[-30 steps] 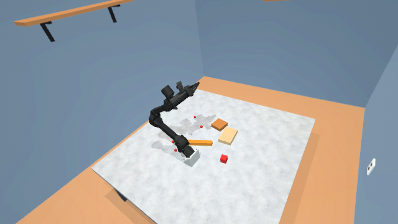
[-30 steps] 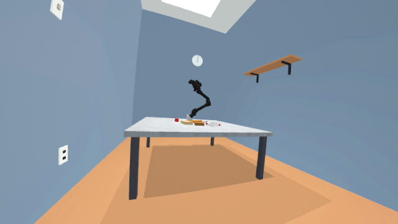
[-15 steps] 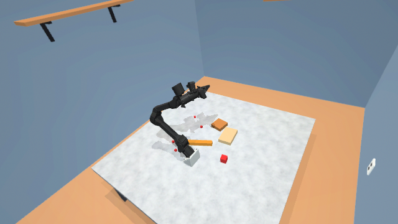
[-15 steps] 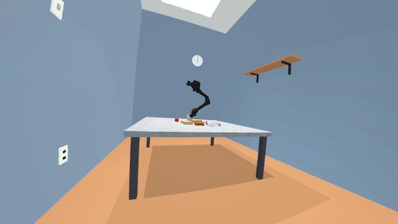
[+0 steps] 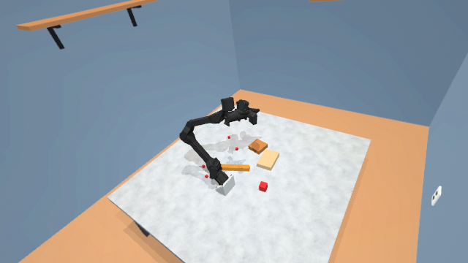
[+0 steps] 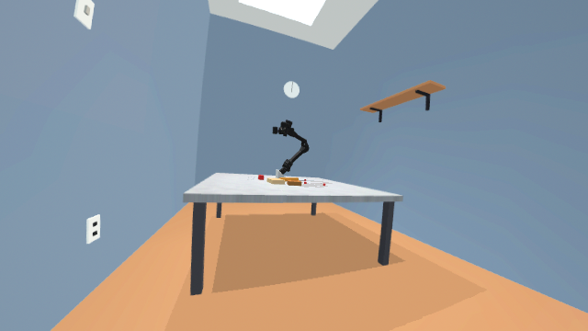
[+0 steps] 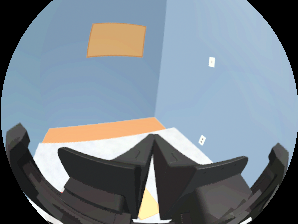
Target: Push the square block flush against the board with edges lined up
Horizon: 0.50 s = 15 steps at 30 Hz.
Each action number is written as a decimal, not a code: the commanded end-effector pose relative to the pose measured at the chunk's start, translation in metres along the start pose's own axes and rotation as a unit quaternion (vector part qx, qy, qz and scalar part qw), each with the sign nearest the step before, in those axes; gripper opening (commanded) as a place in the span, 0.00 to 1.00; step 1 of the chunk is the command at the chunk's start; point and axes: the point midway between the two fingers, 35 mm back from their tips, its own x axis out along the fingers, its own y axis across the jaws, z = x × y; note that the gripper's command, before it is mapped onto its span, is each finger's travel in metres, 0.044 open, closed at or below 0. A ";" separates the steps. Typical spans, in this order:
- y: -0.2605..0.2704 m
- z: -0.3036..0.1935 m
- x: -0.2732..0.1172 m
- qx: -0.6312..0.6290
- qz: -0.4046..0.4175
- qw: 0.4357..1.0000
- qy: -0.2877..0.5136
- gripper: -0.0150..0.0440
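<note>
A flat orange-brown square block [image 5: 258, 145] [image 6: 294, 183] lies on the white table [image 5: 300, 204]. Its near corner is next to a pale tan slab [image 5: 268, 159] [image 6: 276, 181]; I cannot tell if they touch. A long orange board [image 5: 236, 167] lies apart from both, by the arm's base. My gripper [image 5: 253, 117] [image 6: 276, 131] [image 7: 152, 141] is shut and empty. It hangs high above the table, beyond the square block. In the wrist view a strip of the tan slab [image 7: 150, 204] shows below the closed fingers.
A small red cube [image 5: 262, 186] [image 6: 261, 176] sits in front of the tan slab. Several tiny red markers [image 5: 236, 148] dot the table near the arm. The arm's white base [image 5: 225, 187] stands at the board's left end.
</note>
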 end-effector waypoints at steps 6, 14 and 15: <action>0.007 -0.049 0.041 0.087 -0.005 0.991 0.099 0.25; 0.016 -0.100 0.070 0.170 -0.022 0.964 0.202 0.25; 0.018 -0.106 0.073 0.180 -0.025 0.960 0.215 0.25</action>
